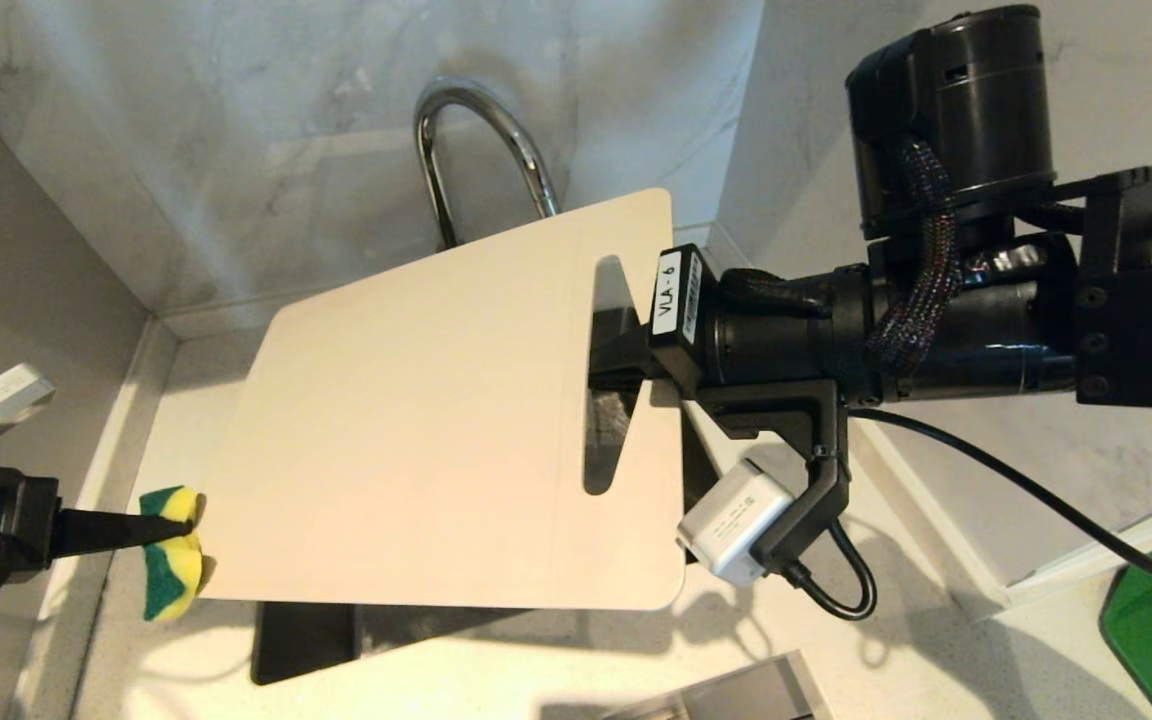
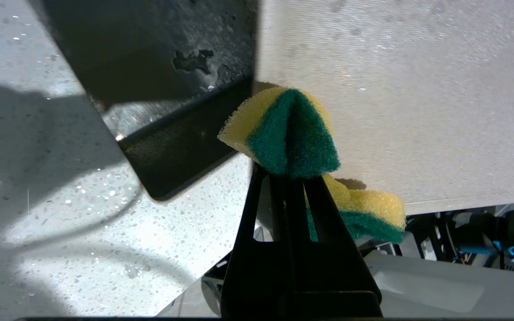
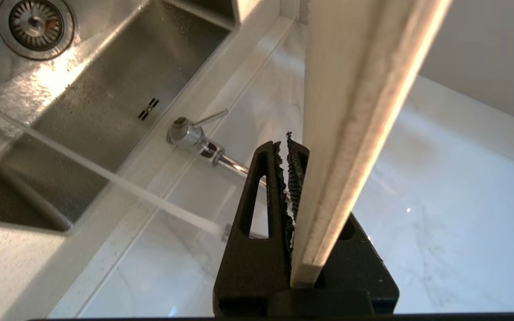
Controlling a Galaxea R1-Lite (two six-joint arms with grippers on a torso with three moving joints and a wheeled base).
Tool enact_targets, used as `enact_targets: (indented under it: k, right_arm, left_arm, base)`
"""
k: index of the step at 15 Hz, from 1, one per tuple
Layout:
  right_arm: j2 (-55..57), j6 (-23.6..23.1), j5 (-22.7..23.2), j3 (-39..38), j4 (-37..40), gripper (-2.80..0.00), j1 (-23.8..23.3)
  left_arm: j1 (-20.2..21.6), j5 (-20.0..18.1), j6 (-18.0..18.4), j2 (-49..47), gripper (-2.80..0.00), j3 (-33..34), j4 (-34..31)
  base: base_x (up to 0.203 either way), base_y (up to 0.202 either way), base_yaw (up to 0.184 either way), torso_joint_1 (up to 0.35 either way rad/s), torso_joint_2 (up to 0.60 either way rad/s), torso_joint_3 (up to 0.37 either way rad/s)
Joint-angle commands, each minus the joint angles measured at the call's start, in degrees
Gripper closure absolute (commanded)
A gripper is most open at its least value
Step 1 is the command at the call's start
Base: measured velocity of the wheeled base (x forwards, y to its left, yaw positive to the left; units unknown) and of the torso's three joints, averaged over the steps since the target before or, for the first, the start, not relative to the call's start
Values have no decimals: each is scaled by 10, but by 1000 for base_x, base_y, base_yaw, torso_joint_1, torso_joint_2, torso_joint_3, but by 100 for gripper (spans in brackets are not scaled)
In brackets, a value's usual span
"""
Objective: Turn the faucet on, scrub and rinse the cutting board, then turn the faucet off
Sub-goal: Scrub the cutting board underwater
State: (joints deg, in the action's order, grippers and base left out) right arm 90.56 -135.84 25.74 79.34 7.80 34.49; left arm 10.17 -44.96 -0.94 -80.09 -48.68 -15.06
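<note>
**Sponge at the board's edge, water running**

The left pincer [image 1: 141, 528] is clenched on a yellow-and-green sponge [image 1: 174, 565], which touches the near-left edge of the cutting board [image 1: 436, 420]. The board is held up over the sink [image 3: 83, 102], its slotted end grasped by the right pincer [image 1: 626, 365]. Behind the board, beyond the right pincer, rises the faucet [image 1: 476, 130]; a stream of water [image 3: 105, 176] runs into the sink. Speckled counter [image 2: 83, 249] lies below the left pincer.
</note>
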Motion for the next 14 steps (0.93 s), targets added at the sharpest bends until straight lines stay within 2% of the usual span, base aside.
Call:
enact_targets:
  k: [1,4,5,9,11,13,14]
  right_arm:
    - [-11,-7,7,-2,1,0,-13]
    - [-16,0,17,0,1,0,-26]
    - [-21,4,17,0,1,0,-26]
    - [-28,5,23,-13,1,0,-27]
    - [-40,5,24,-32,0,0,-28]
    - [-57,6,25,-64,0,0,-28]
    - [-69,12,25,-82,-3,0,-29]
  left_arm:
    - [17,-3,-2,0,0,-14,-1]
    - [18,1,-10,3,0,-67,-8]
    - [17,1,-22,7,0,-90,-16]
    - [-9,0,-123,16,0,-198,-55]
    - [-38,0,-173,17,0,-241,-65]
    - [-74,2,-248,16,0,-289,-68]
    - [-90,5,-266,16,0,-305,-67]
  base:
    - [0,0,0,0,0,0]
    - [0,0,0,0,0,0]
    - [0,0,0,0,0,0]
    - [0,0,0,0,0,0]
    - [0,0,0,0,0,0]
    - [0,0,0,0,0,0]
    - [0,0,0,0,0,0]
